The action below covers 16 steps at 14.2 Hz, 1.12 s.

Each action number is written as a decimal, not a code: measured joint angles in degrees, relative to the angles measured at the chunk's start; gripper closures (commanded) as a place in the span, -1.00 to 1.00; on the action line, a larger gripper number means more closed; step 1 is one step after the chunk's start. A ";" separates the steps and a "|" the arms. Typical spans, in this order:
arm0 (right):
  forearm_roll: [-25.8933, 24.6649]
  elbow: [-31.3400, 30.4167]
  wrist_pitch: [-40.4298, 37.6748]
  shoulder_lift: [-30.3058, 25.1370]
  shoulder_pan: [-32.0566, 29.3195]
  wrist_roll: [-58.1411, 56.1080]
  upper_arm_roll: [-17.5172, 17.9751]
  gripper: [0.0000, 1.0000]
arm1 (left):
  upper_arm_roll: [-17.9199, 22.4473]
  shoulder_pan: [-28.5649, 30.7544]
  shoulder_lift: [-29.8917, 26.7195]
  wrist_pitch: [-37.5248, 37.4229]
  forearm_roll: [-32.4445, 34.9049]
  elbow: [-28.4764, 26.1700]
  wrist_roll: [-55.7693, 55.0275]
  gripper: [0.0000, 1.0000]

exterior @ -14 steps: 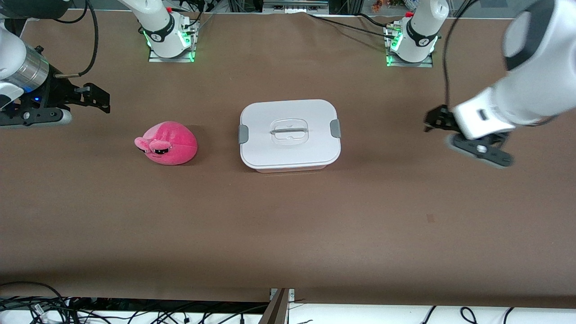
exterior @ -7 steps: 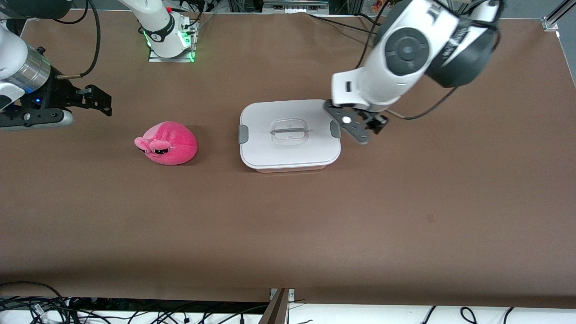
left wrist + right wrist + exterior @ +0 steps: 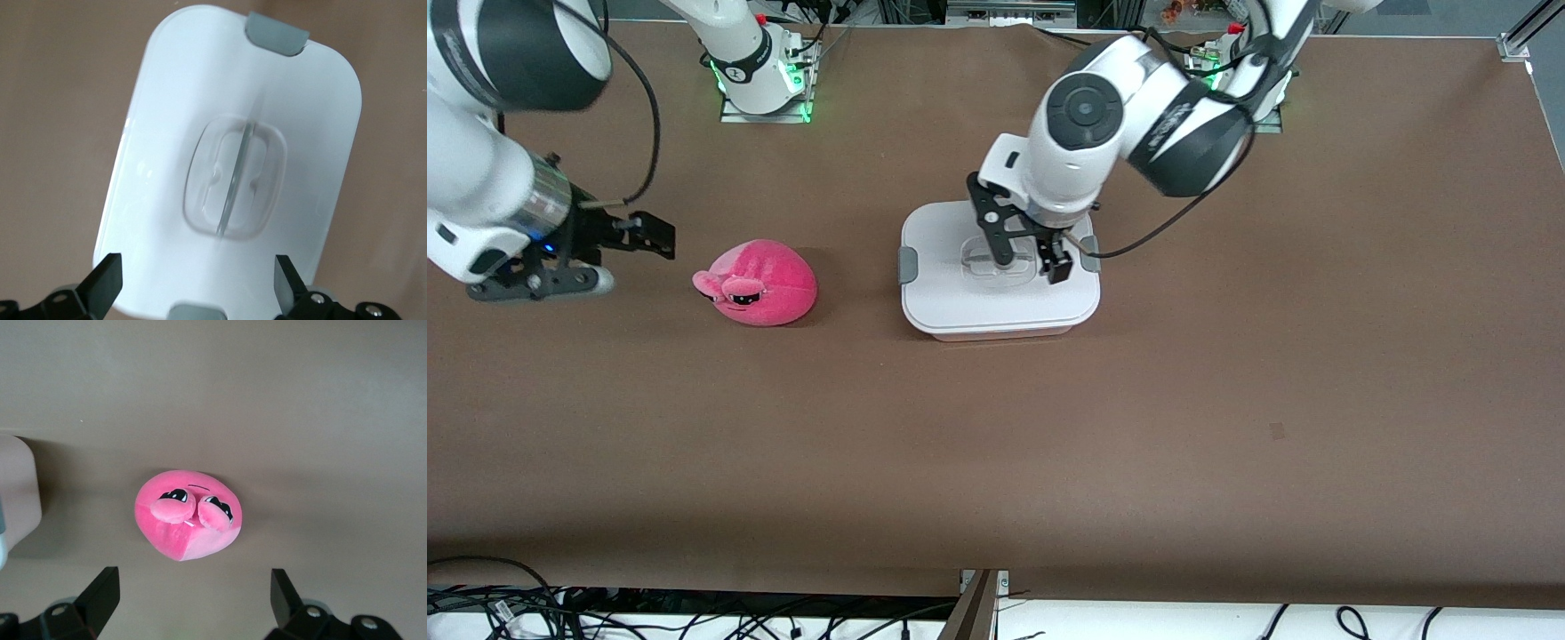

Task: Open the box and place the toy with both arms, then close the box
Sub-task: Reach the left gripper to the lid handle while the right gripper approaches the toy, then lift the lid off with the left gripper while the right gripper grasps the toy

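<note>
So far, nothing of the task had actually been completed when you reached this point. The box [image 3: 999, 298] sat on the table [image 3: 1227, 400] with its white lid [image 3: 227, 113] on and both grey side clips [image 3: 908, 265] down, and the clear recessed handle [image 3: 235, 179] was untouched. Your left gripper [image 3: 1028, 260] hung over the middle of the lid, right above that handle, jaws spread wide and holding nothing; from the wrist view, its fingertips [image 3: 107, 283] straddled the lid's width with the handle ahead of them. The toy [image 3: 758, 283] lay on the table beside the box, toward the right arm's end, well apart from it, face toward the front camera. Your right gripper [image 3: 627, 236] was still high above the table at that end, short of the toy, also wide open and empty, with the plush [image 3: 187, 521] framed between its fingers in its own wrist view. By my reading, you had only lined up both arms: unclipping and lifting the lid, grasping the toy, placing it inside and closing up all remained.
</note>
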 measured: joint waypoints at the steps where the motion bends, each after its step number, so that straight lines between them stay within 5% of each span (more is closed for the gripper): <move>1: 0.00 0.01 0.00 1.45 0.02 -1.14 0.01 -0.99 | 0.01 -1.11 0.86 2.33 1.10 -0.59 0.23 -1.00; 7: 1.05 -1.65 -2.85 4.40 0.79 -4.80 0.12 -0.99 | 0.00 -4.41 2.41 7.49 6.32 -4.62 0.87 -1.00; 12: 3.12 -14.74 3.54 -0.01 0.88 0.61 0.11 -0.99 | 0.07 -4.49 3.46 9.71 6.71 -5.94 0.87 -1.00; 13: 3.37 -19.09 7.47 -1.30 0.90 2.12 0.11 -0.99 | 0.08 -4.50 3.50 9.76 7.23 -5.94 0.97 -0.65; 14: 3.60 -23.32 11.47 -2.42 0.91 2.97 0.14 -0.99 | 0.07 -4.55 3.50 9.86 8.15 -5.93 1.00 0.25; 16: 4.70 -29.51 18.37 -3.61 0.93 3.77 0.33 -0.99 | 0.05 -4.74 3.49 10.08 8.88 -5.72 0.97 0.81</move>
